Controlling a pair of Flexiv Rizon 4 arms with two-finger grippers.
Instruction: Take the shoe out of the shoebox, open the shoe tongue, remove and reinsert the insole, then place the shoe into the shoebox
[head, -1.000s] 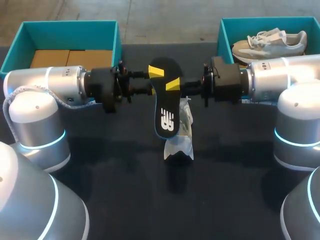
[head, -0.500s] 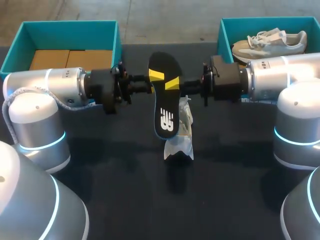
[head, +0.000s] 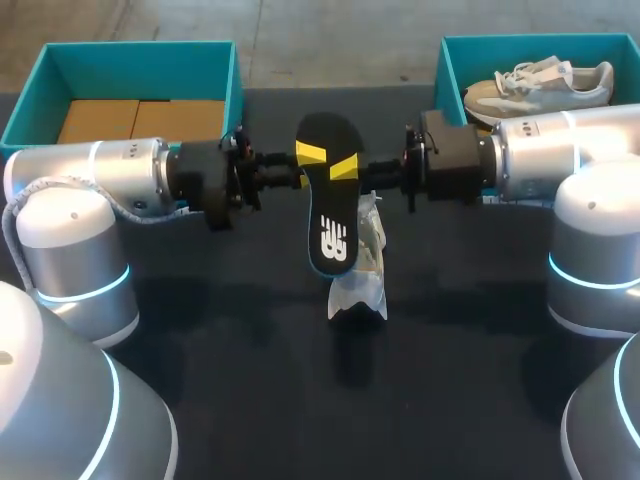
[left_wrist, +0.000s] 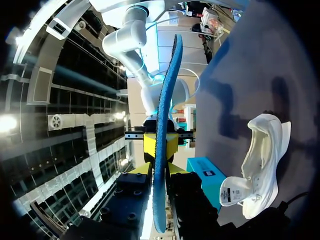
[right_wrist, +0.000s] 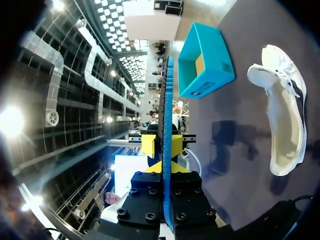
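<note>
A black insole (head: 330, 200) with a blue underside hangs on edge above the table's middle, heel end down. My left gripper (head: 311, 153) comes in from the left and is shut on the insole's upper part. From the opposite side my right gripper (head: 345, 168) is shut on the same part. In the left wrist view the insole (left_wrist: 161, 125) stands edge-on between my left gripper's (left_wrist: 160, 170) fingers. It shows the same way (right_wrist: 166, 100) in my right gripper (right_wrist: 167, 167). A white shoe (head: 362, 270) (left_wrist: 260, 160) lies on the dark table under the insole, also seen beside each gripper (right_wrist: 287, 125).
A teal shoebox (head: 140, 60) with brown cardboard inside stands at the back left. Another teal box (head: 455, 60) at the back right holds a second pale shoe (head: 540, 85). Dark table surface (head: 250, 380) lies in front of the arms.
My left gripper's fingers have closed in on the insole. The insole, the shoe and the right arm have stayed where they were.
</note>
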